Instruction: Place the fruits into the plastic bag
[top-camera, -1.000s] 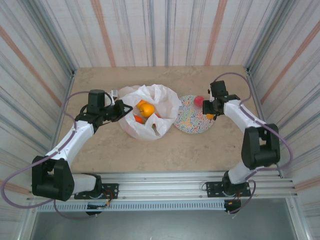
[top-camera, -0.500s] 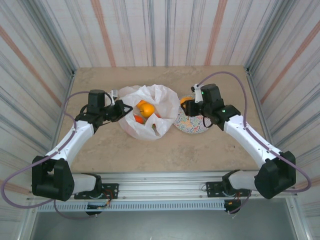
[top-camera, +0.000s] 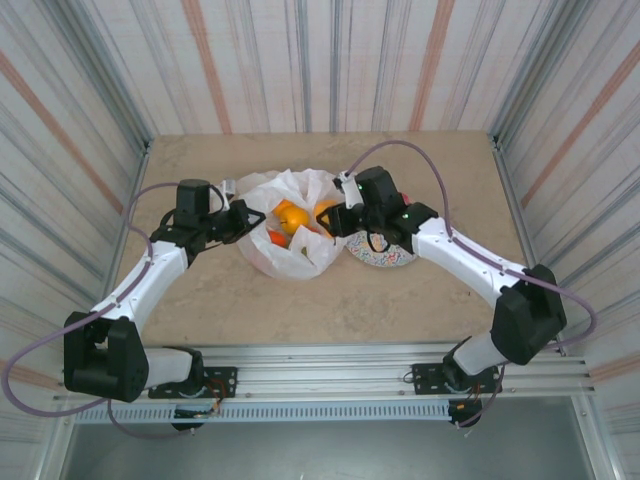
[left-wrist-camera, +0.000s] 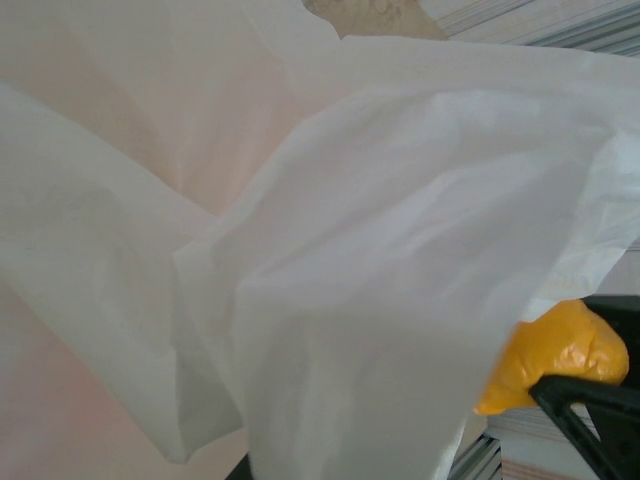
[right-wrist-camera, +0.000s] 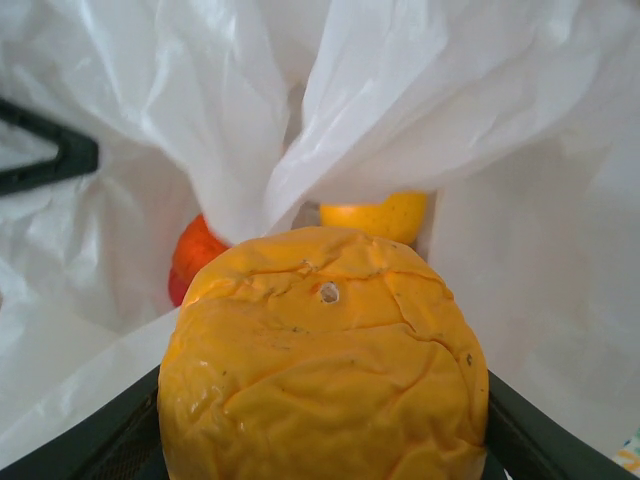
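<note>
Jaws of the right gripper (top-camera: 338, 218) were spread fruit-wide and clamped on a wrinkled yellow-orange round fruit (right-wrist-camera: 325, 360), held at the right rim of the thin white translucent plastic bag (top-camera: 262, 255), over its open mouth. Bag sat mid-way across the beige table (top-camera: 330, 310), mouth facing up. Left gripper (top-camera: 248, 217) was closed on the bag's left rim, holding the film up; in the left wrist view the film hid its fingers. Inside the bag lay an orange round fruit (top-camera: 292, 218) with a red-orange fruit (top-camera: 277, 238) just beside it, lower down. Round multicoloured patterned plate (top-camera: 388, 256) lay just right of the bag, partly under the right arm.
</note>
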